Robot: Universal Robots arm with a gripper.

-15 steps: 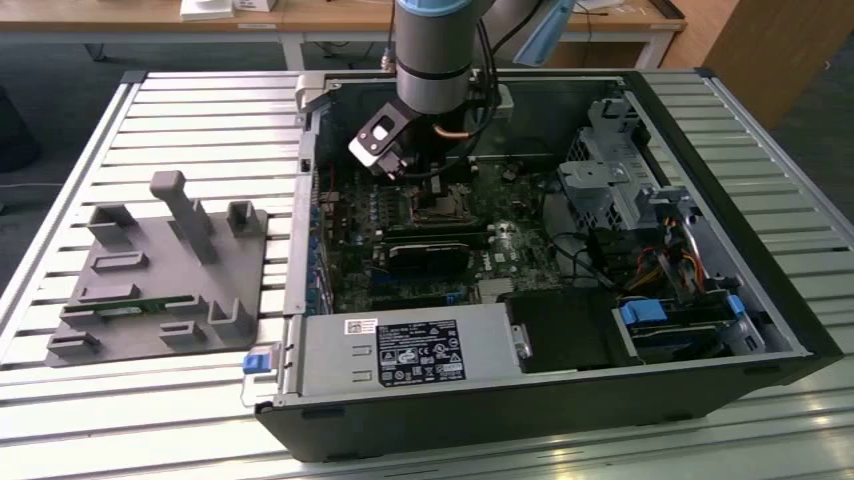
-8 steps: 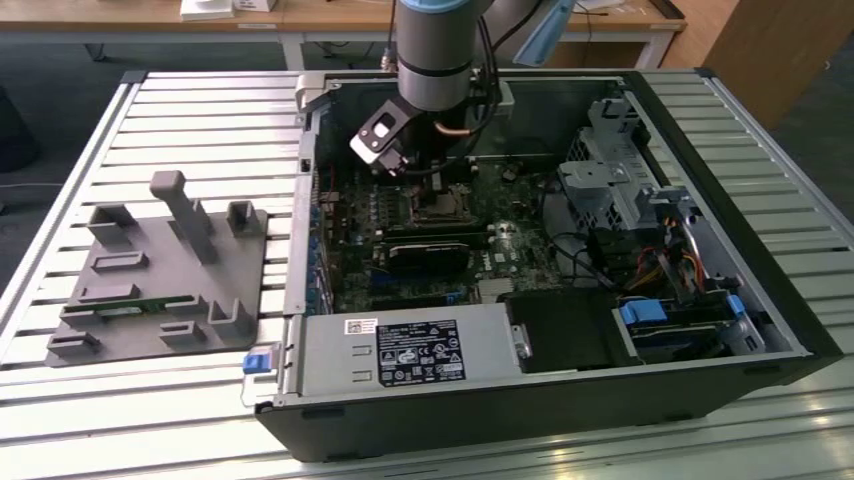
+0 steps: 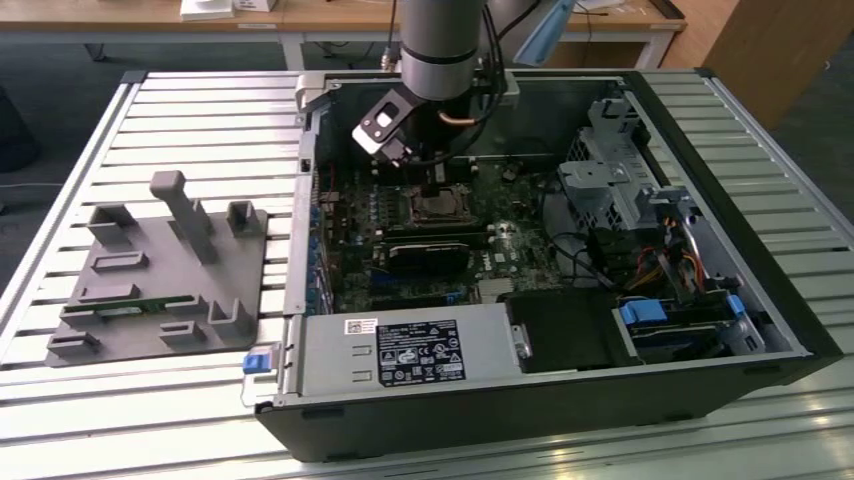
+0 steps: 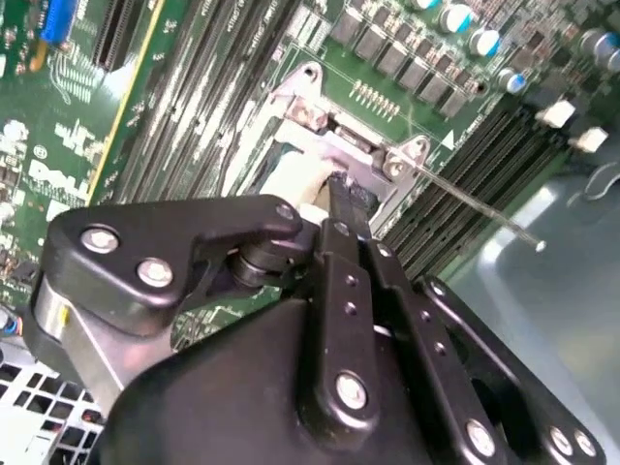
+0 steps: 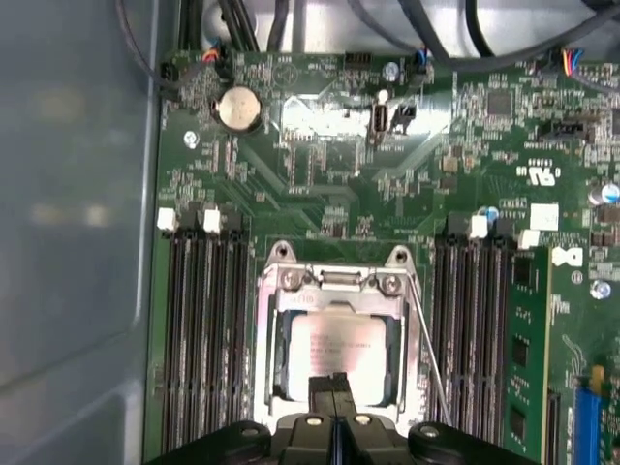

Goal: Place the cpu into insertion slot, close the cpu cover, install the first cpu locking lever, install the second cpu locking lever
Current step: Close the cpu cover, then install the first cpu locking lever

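The cpu [image 5: 334, 337] lies in the insertion slot [image 5: 282, 360], under the cpu cover [image 5: 329, 296], between memory slots [image 5: 203, 339] on the circuit board [image 5: 320, 179].

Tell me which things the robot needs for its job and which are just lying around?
For the job: the silvery chip, the metal frame around it, the thin wire lever beside it, the gripper down by the chip.
Just lying about: the grey stand, the round battery, the long black slots, the labelled box.
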